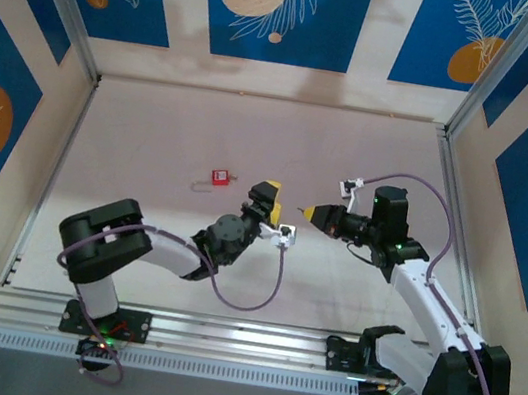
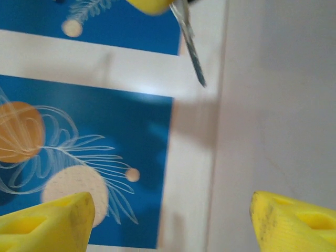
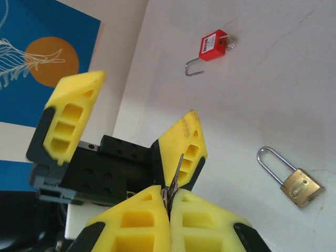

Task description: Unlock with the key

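One key (image 3: pixel 177 167): thin silvery blade, pinched at its head by the right claw (image 3: pixel 169 195) at the bottom centre of the right wrist view; the blade sticks up out of the seam between the yellow fingers.
Same key, left wrist view (image 2: pixel 191 50): slants down from the top edge, right of centre, below a yellow fingertip (image 2: pixel 149 4).
Right claw, top view (image 1: pixel 313 212): clamped together on the key (no gap between the fingers), right of centre, pointing left.
Left claw (image 1: pixel 269 201): fingers spread apart, nothing between them; it sits just left of the right claw in the top view, near but not touching. In its own view (image 2: pixel 170 210) the two tips sit in the lower corners. In the right wrist view (image 3: pixel 146 94) it stands behind the key blade.
Red padlock (image 1: pixel 219 178): flat on the table, upper left of the claws and apart from both; upper right of the right wrist view (image 3: pixel 212 46), silver shackle hooking toward the lower left.
Brass padlock (image 3: pixel 300 187): flat on the table at the right edge of the right wrist view, shackle pointing upper left.
Table (image 1: pixel 154 128): pale, pinkish.
Walls (image 1: pixel 285 9): blue panels with leaf drawings and pale or orange discs.
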Motion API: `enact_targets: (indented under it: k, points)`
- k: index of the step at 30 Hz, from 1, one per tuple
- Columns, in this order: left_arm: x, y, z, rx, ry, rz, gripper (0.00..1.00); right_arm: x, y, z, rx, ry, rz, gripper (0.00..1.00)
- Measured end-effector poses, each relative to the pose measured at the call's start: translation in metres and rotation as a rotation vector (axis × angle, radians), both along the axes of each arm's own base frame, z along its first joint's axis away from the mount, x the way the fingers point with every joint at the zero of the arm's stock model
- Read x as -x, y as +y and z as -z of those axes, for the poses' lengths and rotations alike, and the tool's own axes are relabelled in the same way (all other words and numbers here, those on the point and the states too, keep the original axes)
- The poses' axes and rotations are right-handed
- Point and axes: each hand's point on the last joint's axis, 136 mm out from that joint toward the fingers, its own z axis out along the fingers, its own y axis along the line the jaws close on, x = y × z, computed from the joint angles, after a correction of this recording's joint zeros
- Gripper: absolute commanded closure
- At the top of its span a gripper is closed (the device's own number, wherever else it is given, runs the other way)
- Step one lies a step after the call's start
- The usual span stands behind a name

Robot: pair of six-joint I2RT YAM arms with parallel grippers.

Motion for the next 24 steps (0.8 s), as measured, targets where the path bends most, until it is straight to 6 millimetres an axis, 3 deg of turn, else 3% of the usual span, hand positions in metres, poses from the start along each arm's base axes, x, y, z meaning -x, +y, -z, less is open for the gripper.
enact_targets:
  k: [2, 11, 17, 20, 24]
  points:
    - [-0.002, 0.003, 0.012, 0.008, 0.140, -0.009, 0.30, 0.001, -0.004, 0.004, 0.028, 0.003, 0.018, 1.00]
    - [-0.004, 0.016, 0.032, 0.108, 0.834, 0.001, 0.35, 0.003, -0.029, 0.006, 0.114, -0.002, 0.137, 1.00]
    - [0.009, -0.010, 0.058, 0.043, 1.277, 0.028, 0.37, 0.009, -0.039, 0.012, 0.153, 0.021, 0.186, 1.00]
    - [0.016, -0.023, 0.074, -0.029, 1.411, 0.026, 0.36, 0.015, -0.045, 0.011, 0.160, 0.021, 0.210, 1.00]
    - [0.038, -0.025, 0.102, -0.159, 1.492, 0.015, 0.36, 0.022, -0.051, 0.012, 0.156, 0.028, 0.237, 1.00]
